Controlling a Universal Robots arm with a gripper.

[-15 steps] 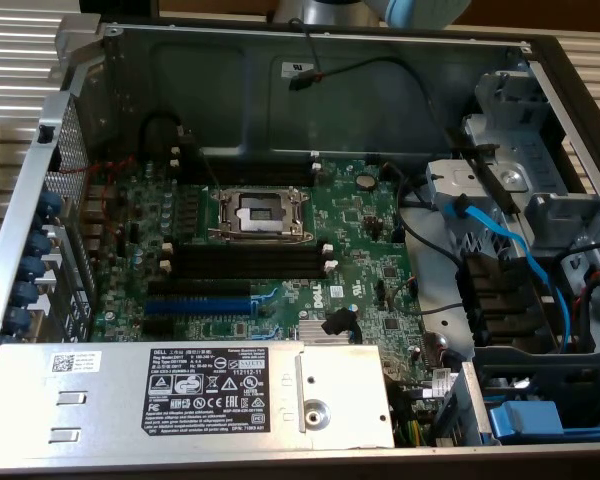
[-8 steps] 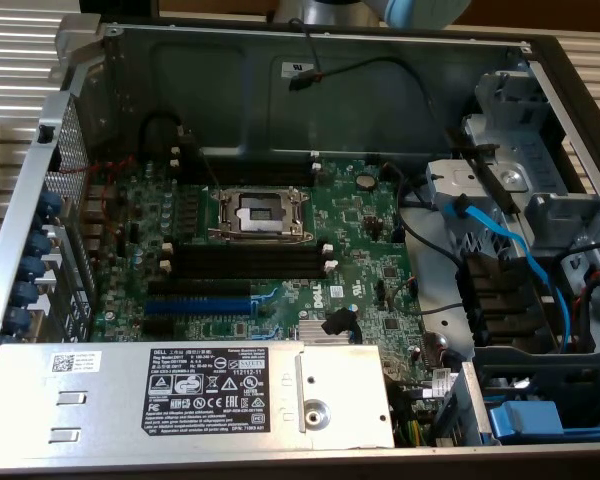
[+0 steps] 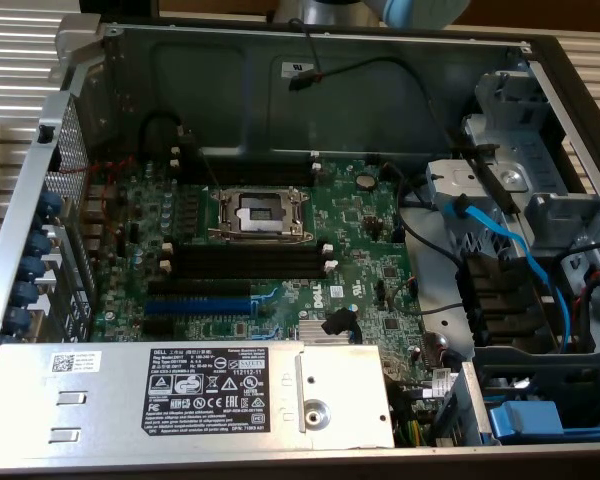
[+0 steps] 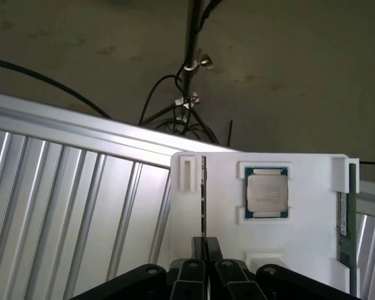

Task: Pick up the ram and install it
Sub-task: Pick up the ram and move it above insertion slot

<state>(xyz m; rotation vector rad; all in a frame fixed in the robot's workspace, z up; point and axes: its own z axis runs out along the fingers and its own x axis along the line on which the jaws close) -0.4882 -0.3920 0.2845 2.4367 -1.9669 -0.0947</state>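
Pinching the ram (image 4: 203, 194), fingers (image 4: 214, 249) nearly closed

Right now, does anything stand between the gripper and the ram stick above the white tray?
Nothing visible does. The gripper is shut on the ram stick, which is held on edge above the white tray.
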